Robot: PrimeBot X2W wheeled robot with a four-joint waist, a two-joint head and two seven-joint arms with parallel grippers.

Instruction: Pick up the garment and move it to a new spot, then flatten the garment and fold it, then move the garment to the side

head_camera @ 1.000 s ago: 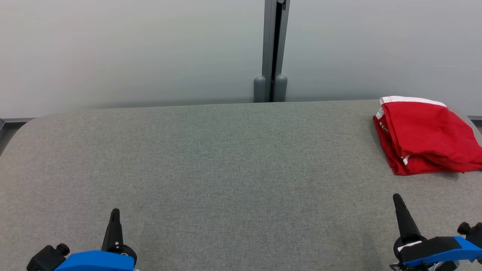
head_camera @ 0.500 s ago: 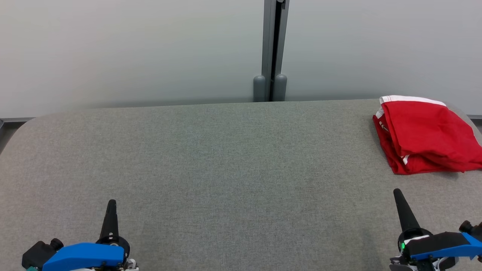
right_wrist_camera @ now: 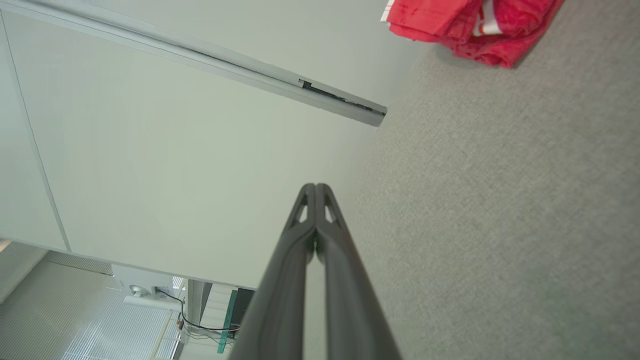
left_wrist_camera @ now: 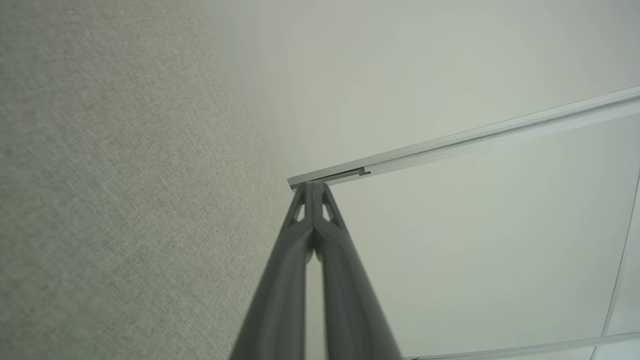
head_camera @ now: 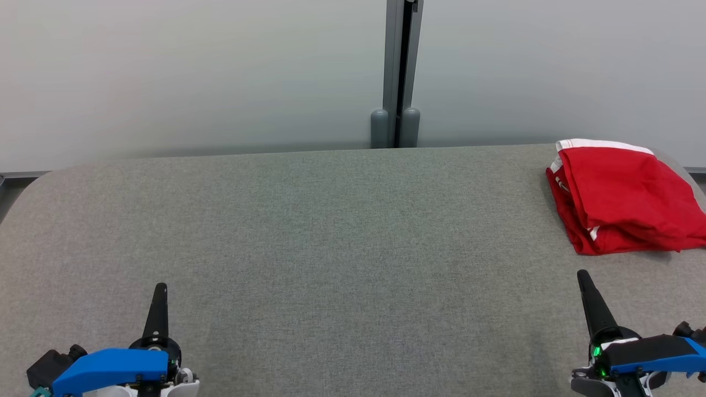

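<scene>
Head view: the red garment (head_camera: 623,196) lies folded at the upper right, by the grey table's (head_camera: 331,231) edge. The left gripper (head_camera: 160,289) and right gripper (head_camera: 583,275), lower corners, are pressed together, empty. Seems finished; park arms clear of it.

A grey fabric-covered table (head_camera: 331,231) bears a folded red garment (head_camera: 623,198) at its far right corner.
</scene>
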